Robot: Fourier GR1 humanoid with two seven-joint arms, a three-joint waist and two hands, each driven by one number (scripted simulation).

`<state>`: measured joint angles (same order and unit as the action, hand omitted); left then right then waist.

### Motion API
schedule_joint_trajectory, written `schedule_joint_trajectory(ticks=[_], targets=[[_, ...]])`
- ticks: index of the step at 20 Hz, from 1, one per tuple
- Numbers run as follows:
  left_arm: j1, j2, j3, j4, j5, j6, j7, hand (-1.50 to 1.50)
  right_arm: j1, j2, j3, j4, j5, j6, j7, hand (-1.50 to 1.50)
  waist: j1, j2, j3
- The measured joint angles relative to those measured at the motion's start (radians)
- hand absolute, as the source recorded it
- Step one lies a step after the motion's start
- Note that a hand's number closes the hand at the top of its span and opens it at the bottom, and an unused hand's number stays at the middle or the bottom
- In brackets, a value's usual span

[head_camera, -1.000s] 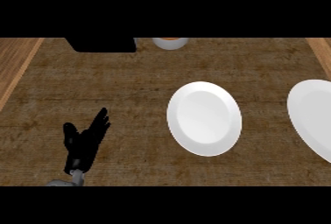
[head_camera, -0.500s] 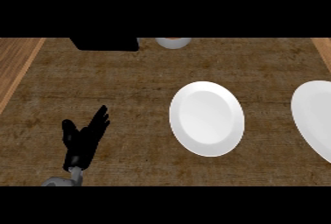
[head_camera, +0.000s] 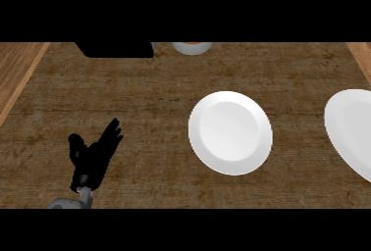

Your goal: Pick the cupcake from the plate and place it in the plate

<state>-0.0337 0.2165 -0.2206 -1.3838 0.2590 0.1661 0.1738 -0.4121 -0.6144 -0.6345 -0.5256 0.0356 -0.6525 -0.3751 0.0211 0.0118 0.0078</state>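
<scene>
A white plate [head_camera: 230, 132] lies on the brown wooden tabletop right of centre, with nothing on it. Another white plate [head_camera: 353, 132] is cut off by the right edge, and its visible part is bare too. No cupcake shows on either plate. My left hand [head_camera: 92, 157] stands open at the lower left, fingers straight and pointing up, well apart from both plates. My right hand is nowhere in the head view.
A small pale cup or bowl with an orange-brown top [head_camera: 192, 47] sits at the far edge, half cut off. A black block [head_camera: 116, 49] stands to its left. Light wooden counter strips [head_camera: 18, 73] flank the tabletop [head_camera: 145, 88].
The whole view has drifted slightly: both plates sit a little further right than a second ago. The left hand has kept its open pose at the lower left.
</scene>
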Motion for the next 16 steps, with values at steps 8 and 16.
schedule_joint_trajectory(ticks=[8,16], targets=[[0.018,0.002,0.016,-0.024,-0.007,-0.006,0.013,0.00,0.086,-0.028,-0.144,0.071,-0.174,0.253,-0.194,-1.50,-0.014,-0.008,-0.004],[0.028,-0.015,0.027,-0.014,-0.032,-0.008,0.015,0.00,0.283,0.040,-0.117,-0.048,-0.237,0.475,-0.246,-1.50,-0.028,-0.013,-0.008]])
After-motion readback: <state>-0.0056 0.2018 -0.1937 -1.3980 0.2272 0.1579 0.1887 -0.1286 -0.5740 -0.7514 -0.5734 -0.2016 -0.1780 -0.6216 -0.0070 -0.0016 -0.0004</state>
